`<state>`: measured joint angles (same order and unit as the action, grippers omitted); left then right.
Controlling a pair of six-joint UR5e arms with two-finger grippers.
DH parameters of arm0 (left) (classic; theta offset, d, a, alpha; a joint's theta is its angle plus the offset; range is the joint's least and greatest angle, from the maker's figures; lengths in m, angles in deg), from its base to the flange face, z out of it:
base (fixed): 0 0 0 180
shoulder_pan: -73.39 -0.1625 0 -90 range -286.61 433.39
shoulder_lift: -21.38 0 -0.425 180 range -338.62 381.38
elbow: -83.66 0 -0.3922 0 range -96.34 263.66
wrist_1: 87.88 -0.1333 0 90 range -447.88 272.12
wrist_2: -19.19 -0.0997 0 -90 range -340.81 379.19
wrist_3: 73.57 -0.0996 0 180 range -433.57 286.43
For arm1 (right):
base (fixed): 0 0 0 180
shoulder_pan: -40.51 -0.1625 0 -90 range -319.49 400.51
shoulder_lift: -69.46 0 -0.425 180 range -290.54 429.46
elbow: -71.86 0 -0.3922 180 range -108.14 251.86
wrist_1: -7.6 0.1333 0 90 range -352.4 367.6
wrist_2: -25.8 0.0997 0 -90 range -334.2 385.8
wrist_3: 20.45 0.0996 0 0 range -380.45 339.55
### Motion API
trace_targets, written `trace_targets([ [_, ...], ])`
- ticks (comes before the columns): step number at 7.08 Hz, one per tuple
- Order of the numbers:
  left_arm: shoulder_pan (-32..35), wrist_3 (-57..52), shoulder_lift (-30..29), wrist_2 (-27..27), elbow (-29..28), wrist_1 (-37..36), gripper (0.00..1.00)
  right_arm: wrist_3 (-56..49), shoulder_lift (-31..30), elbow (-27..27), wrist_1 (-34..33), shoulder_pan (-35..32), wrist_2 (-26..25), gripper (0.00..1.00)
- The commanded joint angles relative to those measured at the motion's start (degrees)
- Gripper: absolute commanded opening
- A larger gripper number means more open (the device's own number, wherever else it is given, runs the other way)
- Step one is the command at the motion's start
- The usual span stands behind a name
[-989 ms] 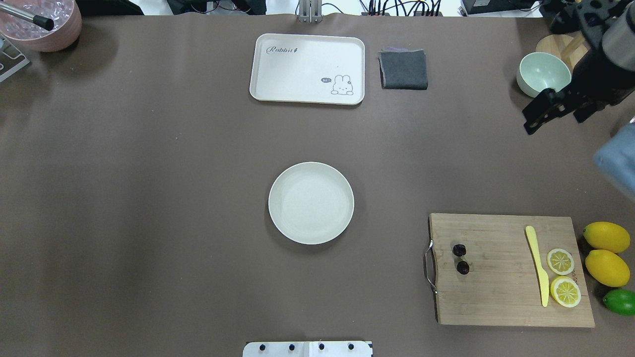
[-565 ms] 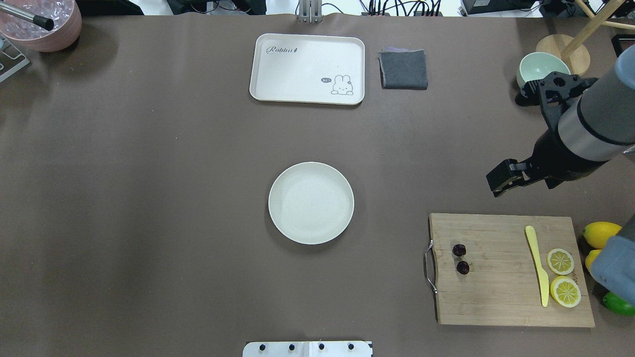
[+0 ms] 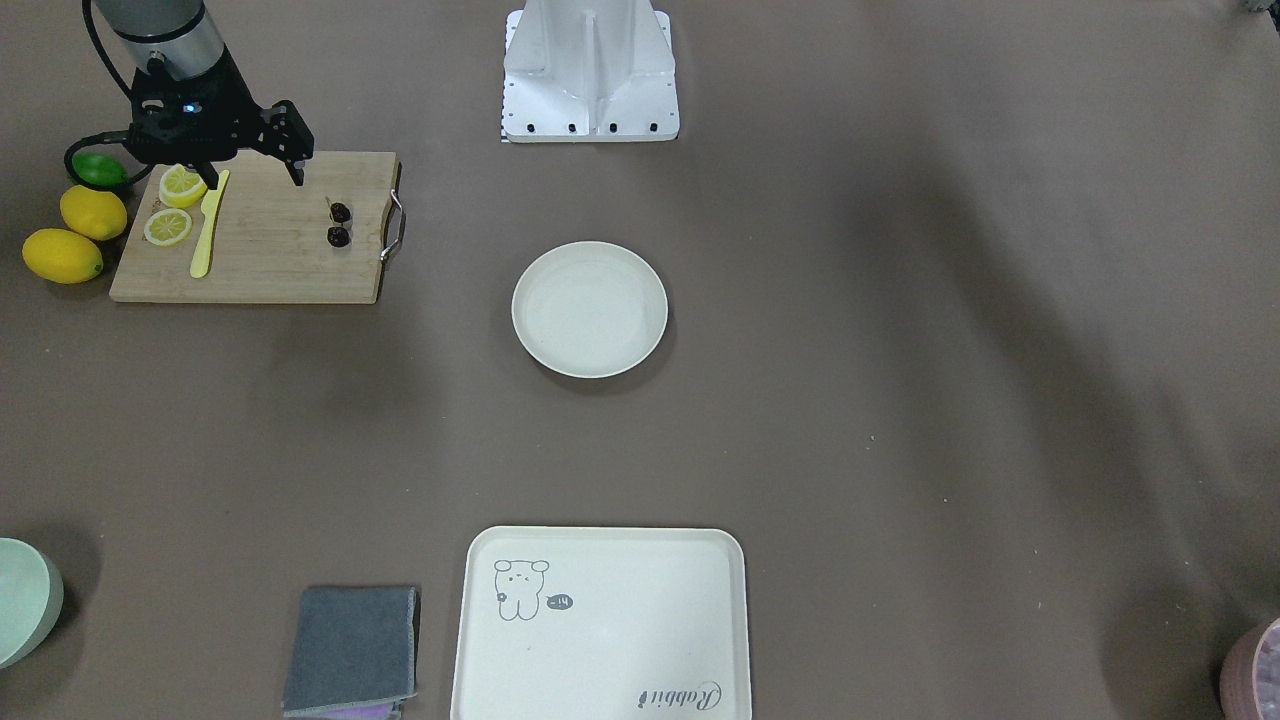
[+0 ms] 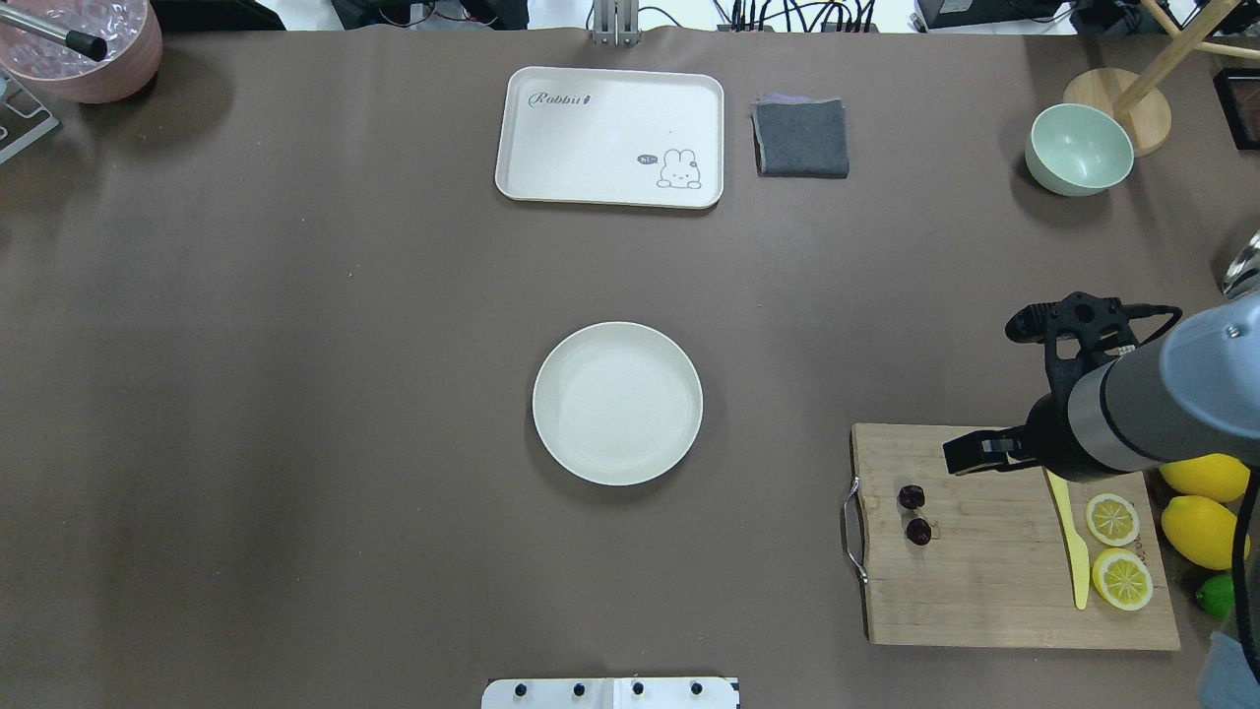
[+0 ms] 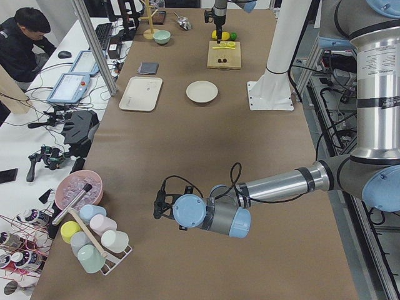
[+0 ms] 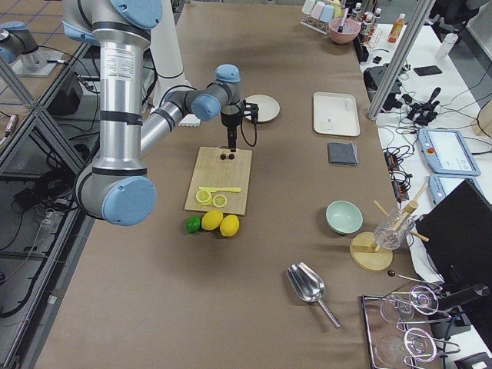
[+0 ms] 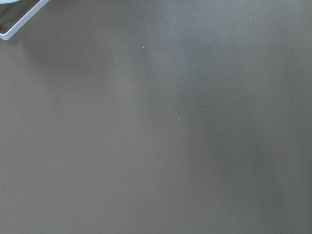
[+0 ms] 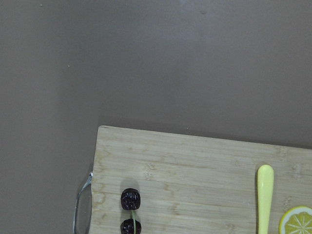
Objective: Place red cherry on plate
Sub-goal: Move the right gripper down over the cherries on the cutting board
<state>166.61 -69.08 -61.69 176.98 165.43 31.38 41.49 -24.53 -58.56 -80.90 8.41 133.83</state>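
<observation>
Two red cherries lie round, dark on wooden board (image 4: 984, 581).

A long table (image 4: 295, 345) covered in matte brown sheeting fills the room's middle. Along 1 side runs a white desk (image 5: 15, 134) strewn with cables (image 5: 39, 117) and tablets (image 5: 65, 87), where 1 person (image 5: 22, 40) sits. Tan floor tiles (image 6: 38, 9) show on the other side. Lighting is soft, even.

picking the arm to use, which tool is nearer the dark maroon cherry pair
Right. The right tool hovers over the wooden cutting board beside the dark maroon cherry pair; the left tool is far from the board.
</observation>
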Motion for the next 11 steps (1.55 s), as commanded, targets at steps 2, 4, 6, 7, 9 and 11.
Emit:
trace_targets([
  [2, 0.21, 0.08, 0.01, -0.11, 0.85, 0.00, 0.98, 4.41, 3.70, 6.03, 1.93, 4.42, -4.59, 0.98],
  [4, 0.73, 0.08, 0.01, -0.11, 1.02, 0.00, 0.98, 7.48, 5.22, 7.20, 2.02, 7.12, -6.86, 0.98],
  [6, 0.73, 0.08, 0.01, -0.11, 1.02, 0.00, 0.98, 9.68, 5.05, 7.37, 2.71, 10.02, -9.40, 0.97],
  [7, 0.73, 0.08, 0.01, -0.20, 1.02, 0.00, 0.98, 10.73, 4.44, 9.46, 7.51, 10.91, -10.03, 0.97],
  [9, 1.00, -0.01, 0.01, -0.20, 1.02, 0.00, 0.98, 11.88, 2.42, 12.20, 14.22, 12.15, -11.97, 0.95],
  [11, 1.09, 0.08, 0.10, -0.20, 1.90, 0.00, 0.98, 12.94, 1.88, 12.12, 14.32, 12.85, -12.32, 0.84],
])
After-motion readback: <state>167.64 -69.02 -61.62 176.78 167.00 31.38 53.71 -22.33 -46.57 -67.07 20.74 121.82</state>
